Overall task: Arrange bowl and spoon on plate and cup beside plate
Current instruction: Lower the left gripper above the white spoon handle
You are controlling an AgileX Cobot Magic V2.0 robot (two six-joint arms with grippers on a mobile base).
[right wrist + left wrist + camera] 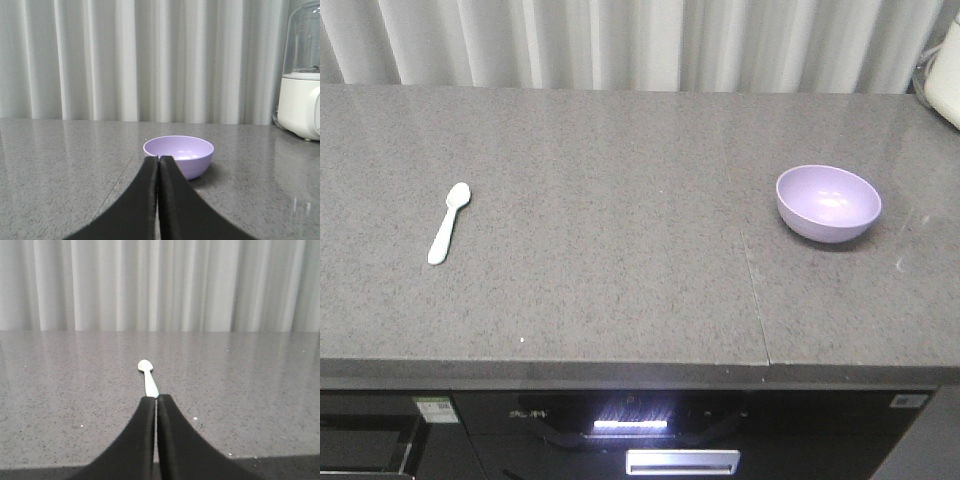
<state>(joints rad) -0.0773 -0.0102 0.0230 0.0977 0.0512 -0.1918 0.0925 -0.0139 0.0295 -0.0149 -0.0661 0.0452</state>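
Left gripper (156, 399): my fingers are pressed together with nothing between them, low over the near part of the counter (620, 300)
Right gripper (158, 160): likewise closed and empty, pointing straight at the bowl
Spoon (449, 222): lies flat on the left of the counter, handle toward me, head away, well apart from the bowl
Bowl (828, 203): upright and empty on the right, near a white appliance (300, 105)
Plate and cup: in none of my views, so I cannot say where they are
Step in hand: I judge nothing is arranged yet and the first pick is due
How I'd do it well: spread the right fingers before closing in, come down over the near rim, one finger inside and one outside, then lift level
Spoon later: it lies thin and flat, so I'd pinch across the handle, low to the stone
Risk: smooth plastic may slide if I nudge it while closed
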